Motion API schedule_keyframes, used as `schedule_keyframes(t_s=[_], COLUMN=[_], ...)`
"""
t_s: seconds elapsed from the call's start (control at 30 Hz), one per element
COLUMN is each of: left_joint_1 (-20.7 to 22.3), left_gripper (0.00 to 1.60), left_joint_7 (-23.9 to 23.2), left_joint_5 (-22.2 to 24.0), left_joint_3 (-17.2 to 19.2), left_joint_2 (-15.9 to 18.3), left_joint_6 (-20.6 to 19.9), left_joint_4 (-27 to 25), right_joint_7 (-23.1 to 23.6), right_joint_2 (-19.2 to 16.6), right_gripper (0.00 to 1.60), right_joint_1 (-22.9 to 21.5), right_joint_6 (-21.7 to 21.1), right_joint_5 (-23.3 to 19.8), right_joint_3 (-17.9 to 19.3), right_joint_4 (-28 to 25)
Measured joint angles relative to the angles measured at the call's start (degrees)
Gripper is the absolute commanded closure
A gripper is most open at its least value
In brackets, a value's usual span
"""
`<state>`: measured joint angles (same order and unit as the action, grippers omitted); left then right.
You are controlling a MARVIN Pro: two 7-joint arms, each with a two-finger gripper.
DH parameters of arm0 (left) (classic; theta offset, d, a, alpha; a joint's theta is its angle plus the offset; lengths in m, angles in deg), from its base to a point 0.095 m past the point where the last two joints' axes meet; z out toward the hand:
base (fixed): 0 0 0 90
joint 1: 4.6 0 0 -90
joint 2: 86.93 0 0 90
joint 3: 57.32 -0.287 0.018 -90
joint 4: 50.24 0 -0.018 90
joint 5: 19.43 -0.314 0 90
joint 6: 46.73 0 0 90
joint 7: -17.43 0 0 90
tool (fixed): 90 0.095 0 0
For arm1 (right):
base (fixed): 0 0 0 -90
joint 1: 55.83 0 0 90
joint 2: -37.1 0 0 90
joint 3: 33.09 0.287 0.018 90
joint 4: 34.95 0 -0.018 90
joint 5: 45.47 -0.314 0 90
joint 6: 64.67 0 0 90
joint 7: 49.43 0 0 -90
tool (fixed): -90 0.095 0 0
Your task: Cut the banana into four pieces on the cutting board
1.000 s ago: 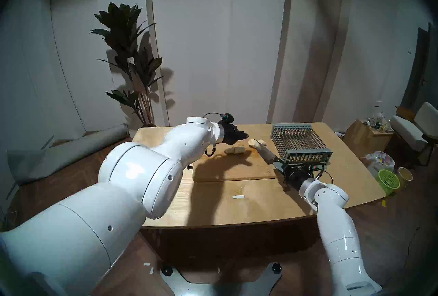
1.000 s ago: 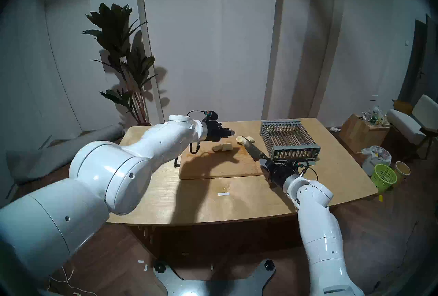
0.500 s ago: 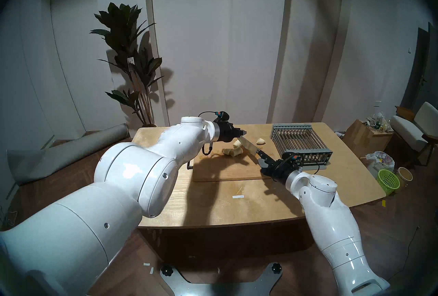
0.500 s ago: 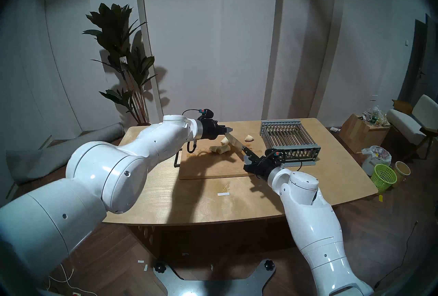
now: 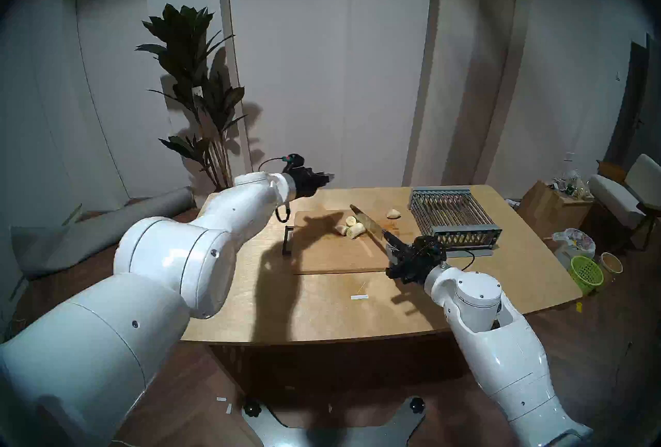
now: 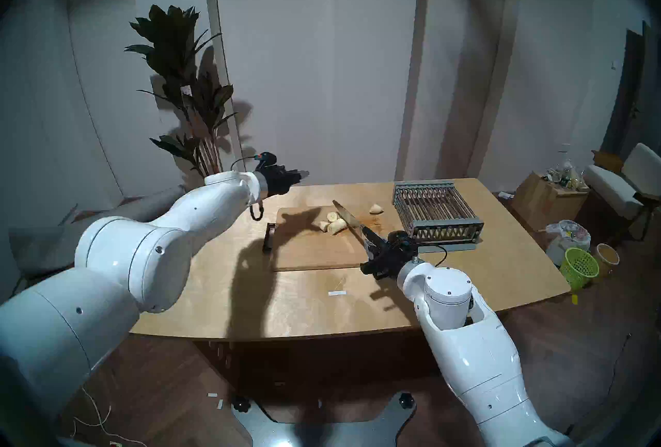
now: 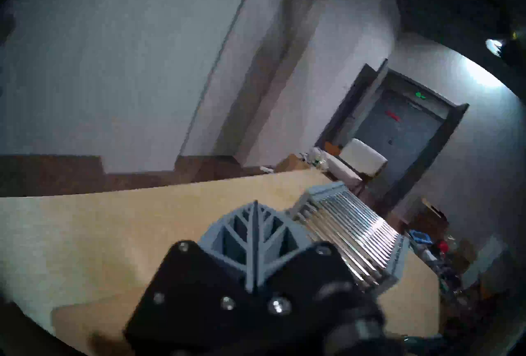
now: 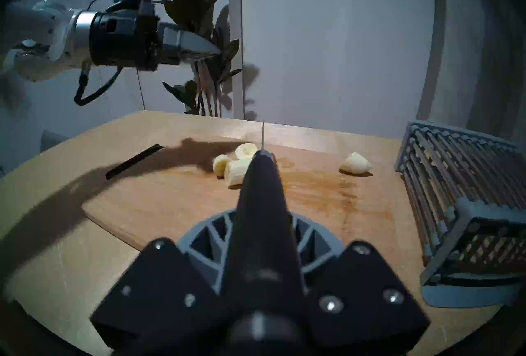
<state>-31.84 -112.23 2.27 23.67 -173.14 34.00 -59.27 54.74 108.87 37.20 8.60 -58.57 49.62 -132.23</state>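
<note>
On the cutting board (image 5: 332, 253), the banana (image 5: 352, 226) lies in four pieces: three clustered beside the knife (image 5: 368, 224), one apart toward the slotted rack (image 5: 452, 217). The right gripper (image 5: 393, 251) clamps the knife handle; the left gripper (image 5: 327, 177) hovers closed, empty. Cutting looks complete; next, likely lay the knife down.

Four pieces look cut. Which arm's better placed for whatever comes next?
Probably right: the right tool is shut on the knife, blade beside the banana pieces on the cutting board, with the rack close on its side. The left tool is shut, empty, raised off the board's far left.
</note>
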Motion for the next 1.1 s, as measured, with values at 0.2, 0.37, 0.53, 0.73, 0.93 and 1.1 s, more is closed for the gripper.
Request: schedule_keyframes(t_s=[0.2, 0.37, 0.53, 0.73, 0.93, 1.1], left_joint_1=[-3.72, -7.27, -9.29, -11.02, -11.78, -12.56], left_gripper=[0.0, 0.0, 0.0, 0.0, 0.0, 0.0], left_joint_7=[5.63, 8.92, 10.75, 13.12, 13.81, 13.37], left_joint_5=[-0.89, -1.51, -1.46, -0.88, -1.26, -2.11], left_joint_3=[0.79, 1.25, 2.12, 3.1, 2.6, 1.65], left_joint_2=[4.35, 7.66, 10.05, 12.4, 12.31, 10.53], left_joint_6=[2.76, 5.01, 9.07, 14.63, 19.61, 23.54], left_joint_4=[2.68, 4.08, 3.78, 2.92, 1.51, 0.27], right_joint_7=[-1.26, -2.11, -2.79, -3.49, -3.89, -4.22], right_joint_2=[-0.58, -0.94, -1.21, -1.42, -1.5, -1.51], right_gripper=[1.6, 1.6, 1.6, 1.6, 1.6, 1.6], right_joint_1=[0.86, 1.65, 2.98, 4.83, 5.93, 6.72], right_joint_6=[0.91, 1.91, 3.0, 3.9, 4.01, 4.01], right_joint_5=[0.64, 0.83, 0.73, 0.21, -0.19, -0.51], right_joint_3=[1.82, 3.5, 5.17, 6.74, 7.32, 7.57], right_joint_4=[-1.88, -4.63, -7.86, -10.83, -11.65, -11.71])
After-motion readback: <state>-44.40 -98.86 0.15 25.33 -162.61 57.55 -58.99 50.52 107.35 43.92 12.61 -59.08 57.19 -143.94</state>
